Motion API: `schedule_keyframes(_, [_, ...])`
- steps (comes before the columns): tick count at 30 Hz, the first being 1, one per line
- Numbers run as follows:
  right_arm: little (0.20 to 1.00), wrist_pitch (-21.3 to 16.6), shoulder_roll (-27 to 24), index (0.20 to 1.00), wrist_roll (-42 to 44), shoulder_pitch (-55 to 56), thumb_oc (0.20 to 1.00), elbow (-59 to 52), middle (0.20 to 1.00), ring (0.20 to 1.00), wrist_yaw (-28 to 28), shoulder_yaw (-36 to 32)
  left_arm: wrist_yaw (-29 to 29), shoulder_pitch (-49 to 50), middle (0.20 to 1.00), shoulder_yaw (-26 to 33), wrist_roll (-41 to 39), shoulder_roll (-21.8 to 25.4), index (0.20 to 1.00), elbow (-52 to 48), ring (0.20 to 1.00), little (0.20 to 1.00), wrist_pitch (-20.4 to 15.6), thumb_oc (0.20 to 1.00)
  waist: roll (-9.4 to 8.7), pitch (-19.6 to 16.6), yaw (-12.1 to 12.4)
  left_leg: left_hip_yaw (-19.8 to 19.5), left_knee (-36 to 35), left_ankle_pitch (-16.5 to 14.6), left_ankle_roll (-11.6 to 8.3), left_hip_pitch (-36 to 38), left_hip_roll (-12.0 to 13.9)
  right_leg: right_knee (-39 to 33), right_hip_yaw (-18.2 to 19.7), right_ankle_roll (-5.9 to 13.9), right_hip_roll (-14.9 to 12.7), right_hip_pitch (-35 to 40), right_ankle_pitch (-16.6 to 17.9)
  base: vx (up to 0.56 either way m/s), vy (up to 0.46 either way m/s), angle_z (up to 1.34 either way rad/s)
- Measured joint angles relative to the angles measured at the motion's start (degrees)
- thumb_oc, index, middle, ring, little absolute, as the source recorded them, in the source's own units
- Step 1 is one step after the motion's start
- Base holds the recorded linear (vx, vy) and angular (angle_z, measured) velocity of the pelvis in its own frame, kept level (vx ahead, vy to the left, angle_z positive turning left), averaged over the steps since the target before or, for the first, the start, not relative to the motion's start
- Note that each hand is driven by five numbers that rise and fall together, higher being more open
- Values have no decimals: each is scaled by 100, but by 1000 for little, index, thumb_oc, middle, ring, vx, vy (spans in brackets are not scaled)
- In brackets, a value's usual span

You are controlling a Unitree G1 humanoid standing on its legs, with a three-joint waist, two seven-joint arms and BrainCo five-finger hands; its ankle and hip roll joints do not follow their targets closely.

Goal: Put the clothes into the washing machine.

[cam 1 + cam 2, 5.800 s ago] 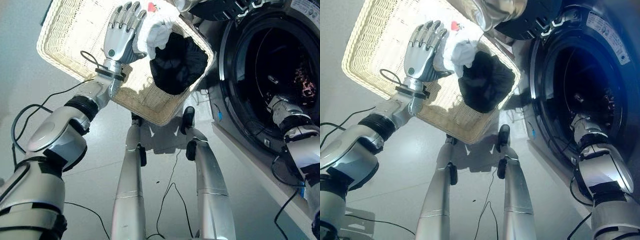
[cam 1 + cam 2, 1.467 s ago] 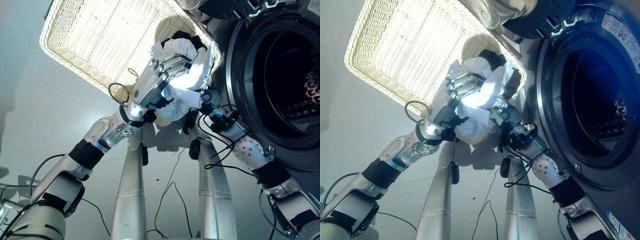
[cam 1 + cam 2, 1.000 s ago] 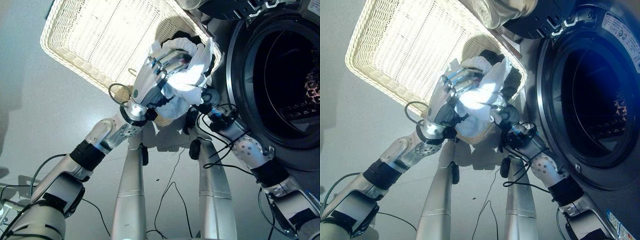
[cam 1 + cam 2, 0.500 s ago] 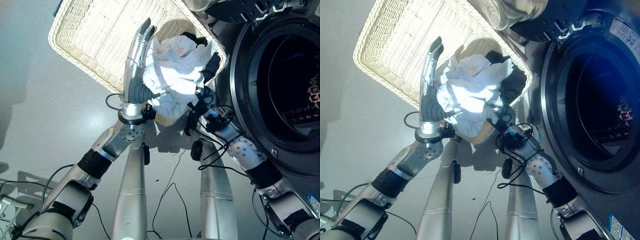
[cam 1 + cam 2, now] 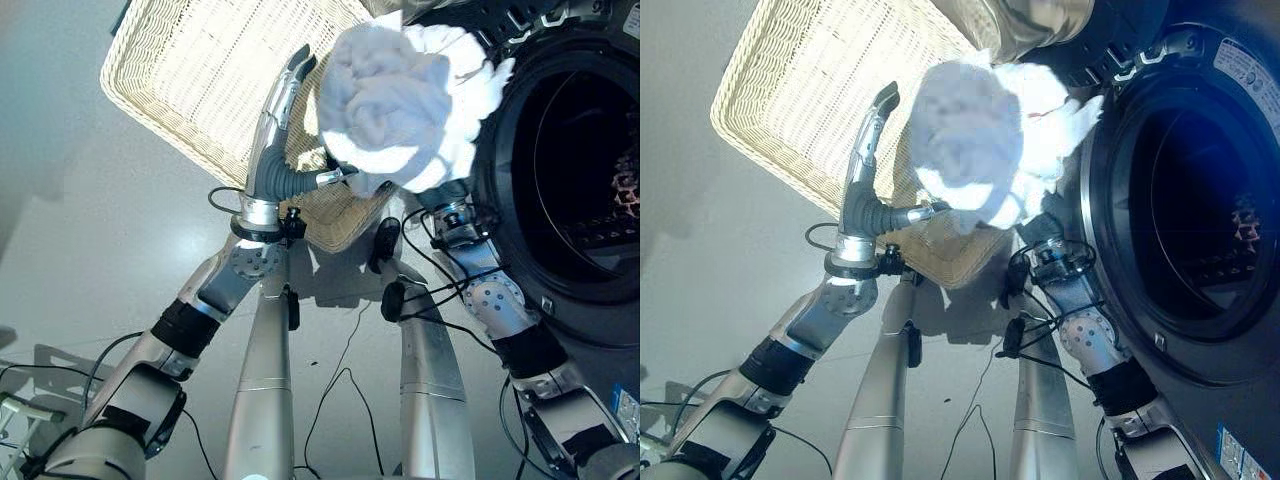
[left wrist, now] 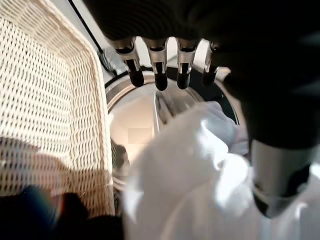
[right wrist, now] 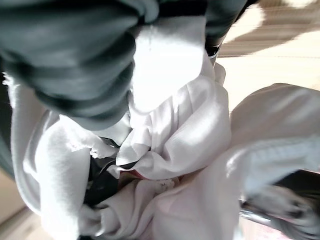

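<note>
A bundle of white clothes (image 5: pixel 400 100) is up in the air between the wicker basket (image 5: pixel 190 70) and the washing machine's round opening (image 5: pixel 580 170). My right arm comes up beneath the bundle. In the right wrist view my right hand (image 7: pixel 75 60) is shut on the bunched white cloth (image 7: pixel 175 130). My left hand (image 5: pixel 278 130) stands at the bundle's basket side with its fingers (image 6: pixel 160 75) straight and its thumb (image 6: pixel 277 180) against the cloth (image 6: pixel 200 190). A dark garment (image 6: pixel 50 210) lies in the basket's corner.
The washer's drum is dark and open, with its door rim (image 5: pixel 1090 220) close behind the bundle. The basket's woven wall (image 6: pixel 55 110) runs beside my left hand. Grey floor (image 5: pixel 80 250) lies to the left of the basket.
The white bundle has risen out of the basket and moved toward the washer opening. My left hand, curled on the cloth a second ago, now has straight fingers beside it.
</note>
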Motion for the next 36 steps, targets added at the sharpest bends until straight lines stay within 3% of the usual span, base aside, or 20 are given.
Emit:
schedule_keyframes(5, [200, -427, 167, 200, 118, -1, 200, 0, 200, 200, -60, -186, -250, -4, 1000, 0, -2, 46, 1000, 1, 1000, 1000, 0, 1000, 0, 0, -6, 3, 0, -4, -5, 23, 0, -3, 13, 2, 1, 7, -1, 0, 0, 0])
schedule_keyframes(12, [200, -465, 229, 200, 149, 1, 200, 18, 200, 200, -321, -194, -326, -78, 1000, 4, -2, 52, 1000, 16, 1000, 1000, -92, 1000, 0, 0, -6, 7, 2, -7, -6, 27, 0, -5, 24, 3, 4, 7, -1, 0, 0, 0])
schedule_keyframes(17, [200, -106, 263, 200, 146, -62, 200, 546, 200, 200, -635, -181, 523, -11, 1000, 54, -241, -129, 1000, 270, 1000, 1000, -710, 1000, 0, 0, 2, 6, 12, -7, -6, 41, 0, 10, 23, -9, 7, 29, 6, 0, 0, 0])
schedule_keyframes(20, [200, 104, 273, 200, 150, -159, 200, 1148, 200, 200, -800, -156, 1025, -8, 1000, 188, -394, -298, 1000, 620, 1000, 1000, -859, 1000, 0, 0, 3, 5, 16, -9, -8, 53, 1, -1, 21, -8, 7, 40, 5, 0, 0, 0])
schedule_keyframes(24, [200, 212, 254, 200, 210, -305, 200, 2245, 200, 200, -883, -162, 1685, -136, 1000, 256, -406, -367, 1000, 1334, 1000, 1000, -860, 1000, 0, 0, 0, 7, 27, -29, -33, 65, 7, -5, 26, 7, 12, 51, -4, -1, 11, 0])
schedule_keyframes(30, [200, 190, -75, 200, 854, -1000, 200, 4108, 200, 200, -894, -337, 2270, -906, 1000, 86, -442, -132, 1000, 3000, 1000, 1000, -410, 1000, 0, 0, -60, 59, 45, -49, -36, 63, 37, -63, 64, -11, 27, 34, 50, 3, 55, -6])
schedule_keyframes(36, [200, -355, -744, 200, 1626, -1708, 200, 5423, 200, 200, -1138, -707, 2377, -1423, 1000, -256, -941, 153, 1000, 3838, 1000, 1000, -343, 1000, -3, 1, -140, 177, 21, -45, -15, 38, 119, -290, 152, -38, 153, 31, 218, 11, 21, -12])
